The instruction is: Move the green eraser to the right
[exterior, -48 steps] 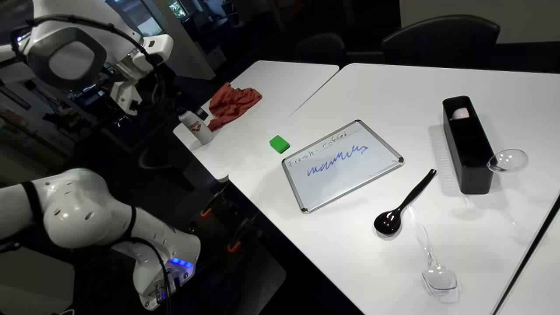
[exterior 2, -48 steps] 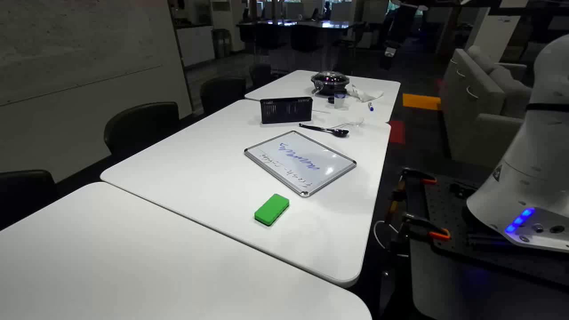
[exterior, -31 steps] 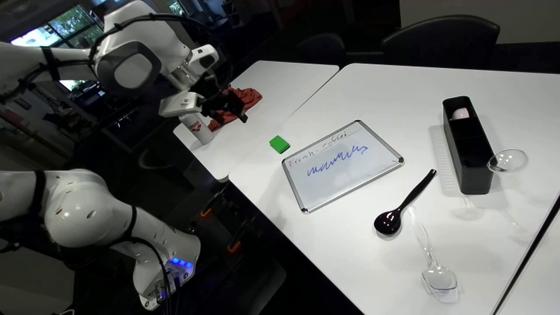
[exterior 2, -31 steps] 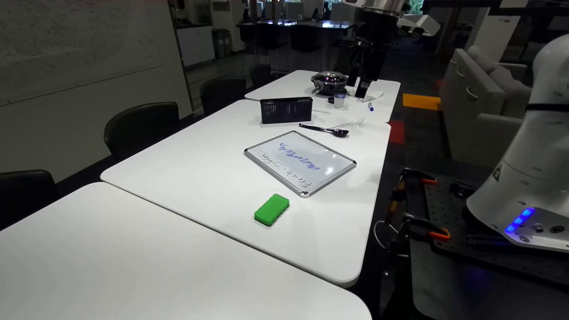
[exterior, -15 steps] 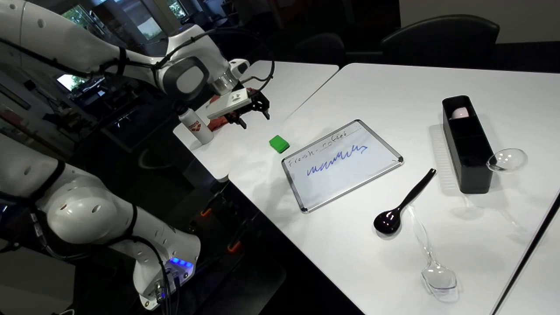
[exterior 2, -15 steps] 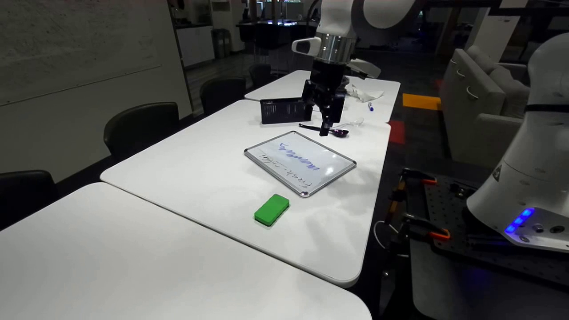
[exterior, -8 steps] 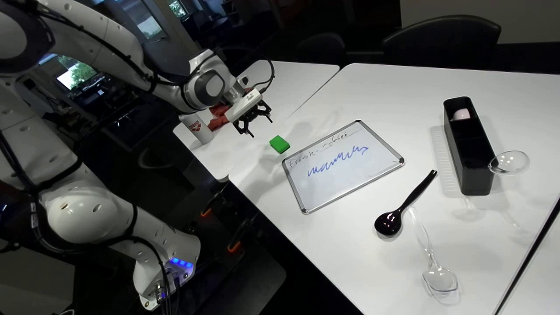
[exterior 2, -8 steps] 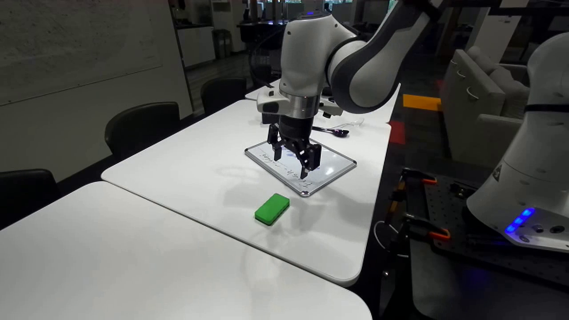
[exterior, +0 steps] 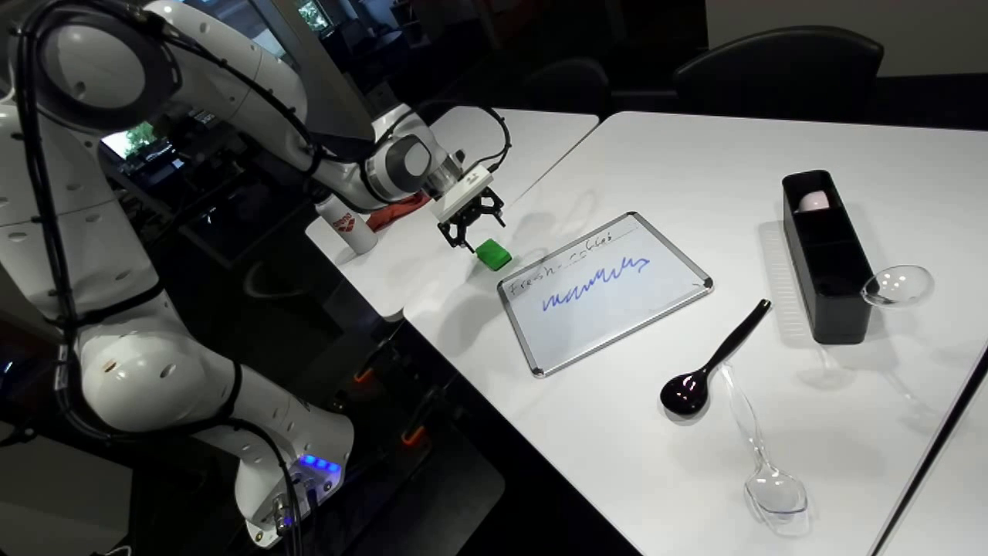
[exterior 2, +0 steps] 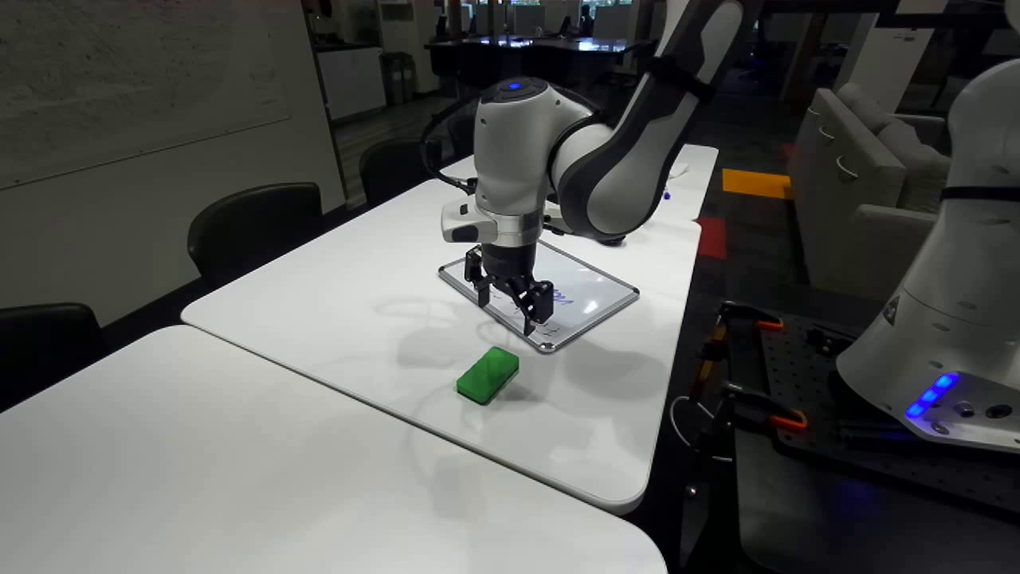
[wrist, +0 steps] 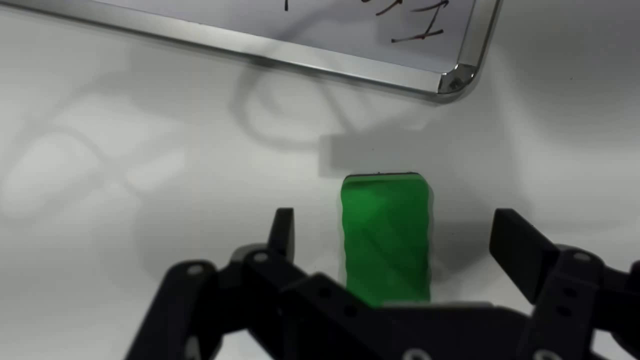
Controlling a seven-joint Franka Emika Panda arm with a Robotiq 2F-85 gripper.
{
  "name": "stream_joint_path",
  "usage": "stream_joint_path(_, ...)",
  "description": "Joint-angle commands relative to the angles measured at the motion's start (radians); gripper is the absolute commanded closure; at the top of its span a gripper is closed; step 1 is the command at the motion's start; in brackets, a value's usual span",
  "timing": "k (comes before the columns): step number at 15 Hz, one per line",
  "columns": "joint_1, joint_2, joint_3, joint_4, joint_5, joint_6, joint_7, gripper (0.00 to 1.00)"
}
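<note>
Green eraser (wrist: 386, 240) lies ungripped — the claw (exterior 2: 506, 316) hangs near, fingers (wrist: 520, 255) spread wide.

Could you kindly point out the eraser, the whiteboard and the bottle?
Eraser (wrist: 386, 239): in the wrist view, on its green top.
Whiteboard (exterior: 605, 296): in an exterior view, on its writing surface.
Bottle (exterior: 349, 226): in an exterior view, on its body.

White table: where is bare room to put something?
Bare: between whiteboard, black bin and black chairs; also between black ladle and robot-side table edge. Crowded: by the whiteboard's corner, where the open gripper hangs near the green eraser.
</note>
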Motion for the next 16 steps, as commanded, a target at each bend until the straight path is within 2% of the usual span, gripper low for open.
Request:
stream_joint_path(1, -0.016, 0.005, 0.015, 0.009, -0.025, -0.015, 0.03, 0.0)
stream_joint_path(9, 0.054, 0.106, -0.016, 0.063, -0.162, 0.02, 0.174, 0.0)
stream_joint_path(11, 0.058, 0.133, -0.015, 0.08, -0.187, 0.04, 0.206, 0.0)
stream_joint_path(16, 0.029, 0.201, 0.014, 0.125, -0.169, 0.073, 0.2, 0.0)
